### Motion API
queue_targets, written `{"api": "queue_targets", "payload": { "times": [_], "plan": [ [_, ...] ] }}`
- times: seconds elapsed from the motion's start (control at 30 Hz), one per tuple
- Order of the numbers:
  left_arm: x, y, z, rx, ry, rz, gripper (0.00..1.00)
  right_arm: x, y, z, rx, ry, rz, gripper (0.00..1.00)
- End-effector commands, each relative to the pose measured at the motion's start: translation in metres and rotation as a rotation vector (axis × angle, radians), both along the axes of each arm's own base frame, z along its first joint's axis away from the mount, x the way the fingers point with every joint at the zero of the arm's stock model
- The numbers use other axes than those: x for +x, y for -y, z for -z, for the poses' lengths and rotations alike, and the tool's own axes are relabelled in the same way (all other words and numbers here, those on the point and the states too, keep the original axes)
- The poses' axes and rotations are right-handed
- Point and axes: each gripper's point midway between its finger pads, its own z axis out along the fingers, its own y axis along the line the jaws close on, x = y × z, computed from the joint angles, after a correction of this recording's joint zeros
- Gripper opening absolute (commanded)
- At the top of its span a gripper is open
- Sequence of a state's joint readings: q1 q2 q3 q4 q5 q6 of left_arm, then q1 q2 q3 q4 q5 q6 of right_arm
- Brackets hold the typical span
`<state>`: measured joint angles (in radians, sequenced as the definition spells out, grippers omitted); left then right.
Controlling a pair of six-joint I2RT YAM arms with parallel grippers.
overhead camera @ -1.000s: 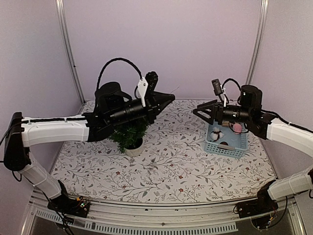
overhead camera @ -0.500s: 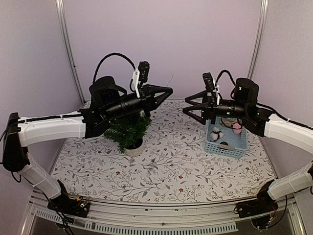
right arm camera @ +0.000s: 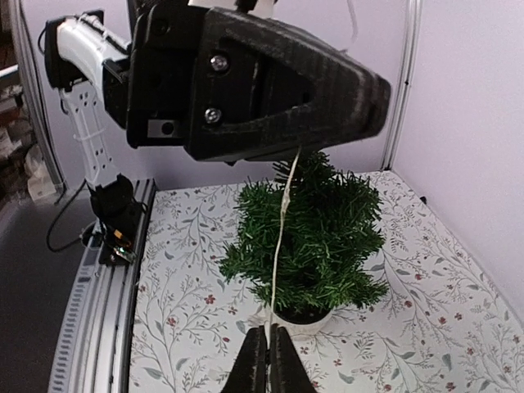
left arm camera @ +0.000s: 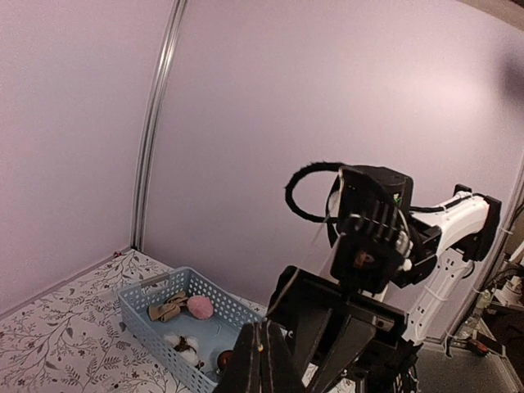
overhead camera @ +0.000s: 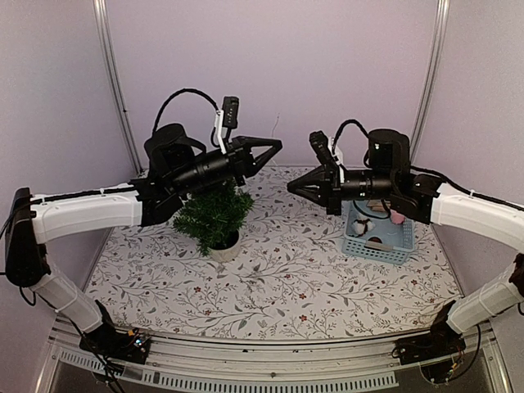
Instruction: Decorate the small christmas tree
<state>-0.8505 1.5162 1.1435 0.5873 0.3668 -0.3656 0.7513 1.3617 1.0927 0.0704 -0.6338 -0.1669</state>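
Note:
The small christmas tree (overhead camera: 214, 214) stands in its white pot (overhead camera: 223, 247) at the left of the table; in the right wrist view the tree (right arm camera: 319, 229) is straight ahead. My left gripper (overhead camera: 278, 145) hangs above and right of the tree, shut on a thin white string (right arm camera: 282, 221). The string runs down from the left gripper (right arm camera: 254, 82) into my right gripper (right arm camera: 268, 332), which is shut on its lower end. In the top view the right gripper (overhead camera: 291, 187) points left, just below the left one. The left gripper (left arm camera: 268, 344) is shut, the string (left arm camera: 318, 246) rising from it.
A light blue basket (overhead camera: 382, 236) sits at the right, under the right arm. The basket (left arm camera: 143, 295) holds a pink pompom (left arm camera: 200, 306), a beige bow (left arm camera: 168, 309), a white cotton piece (left arm camera: 182, 348) and a brown ball (left arm camera: 223, 358). Lilac walls close in the floral table.
The right gripper has moved left towards the left gripper and gone from open to shut on the string. The left gripper rose a little, uncovering the tree.

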Motion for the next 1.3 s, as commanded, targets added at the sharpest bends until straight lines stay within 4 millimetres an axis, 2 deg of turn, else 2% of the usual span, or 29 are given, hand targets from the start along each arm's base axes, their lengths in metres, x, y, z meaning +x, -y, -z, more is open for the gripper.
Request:
{"api": "queue_targets", "payload": {
  "times": [0.0, 0.03, 0.07, 0.1, 0.13, 0.17, 0.27, 0.4, 0.47, 0.57, 0.7, 0.93, 1.07, 1.27],
  "plan": [
    [0.006, -0.012, -0.007, -0.057, -0.043, 0.013, 0.00, 0.005, -0.001, -0.009, -0.015, 0.026, 0.039, 0.00],
    [0.007, -0.013, -0.006, -0.051, -0.050, 0.021, 0.00, 0.006, 0.001, -0.011, -0.014, 0.026, 0.048, 0.00],
    [0.008, -0.016, -0.005, -0.045, -0.059, 0.021, 0.08, 0.005, 0.004, -0.015, -0.009, 0.031, 0.055, 0.00],
    [0.009, -0.018, -0.003, -0.034, -0.064, 0.016, 0.27, 0.004, 0.005, -0.016, -0.010, 0.028, 0.064, 0.00],
    [0.009, -0.022, -0.002, -0.016, -0.062, 0.009, 0.38, 0.004, 0.007, -0.021, -0.004, 0.032, 0.071, 0.00],
    [0.010, -0.026, 0.001, 0.011, -0.061, -0.005, 0.45, 0.002, 0.009, -0.018, -0.016, 0.019, 0.076, 0.00],
    [0.008, -0.045, 0.002, 0.117, -0.001, -0.089, 0.57, -0.002, 0.015, -0.016, -0.038, -0.004, 0.083, 0.00],
    [0.003, -0.082, 0.008, 0.274, 0.108, -0.256, 0.62, -0.011, 0.020, -0.008, -0.074, -0.053, 0.063, 0.00],
    [-0.010, -0.099, 0.003, 0.334, 0.215, -0.293, 0.63, -0.019, 0.021, -0.003, -0.091, -0.089, 0.035, 0.00],
    [-0.032, -0.110, 0.002, 0.425, 0.361, -0.304, 0.64, -0.033, 0.021, -0.002, -0.098, -0.135, -0.029, 0.00],
    [-0.061, -0.097, 0.021, 0.618, 0.564, -0.267, 0.64, -0.052, 0.021, -0.005, -0.097, -0.197, -0.120, 0.00],
    [-0.076, -0.059, 0.052, 0.863, 0.788, -0.231, 0.61, -0.075, 0.021, -0.012, -0.088, -0.285, -0.237, 0.00],
    [-0.079, -0.041, 0.058, 0.899, 0.873, -0.230, 0.60, -0.083, 0.019, -0.011, -0.094, -0.316, -0.275, 0.00],
    [-0.077, -0.039, 0.047, 0.878, 0.915, -0.283, 0.58, -0.086, 0.016, -0.010, -0.095, -0.337, -0.292, 0.00]
  ]
}}
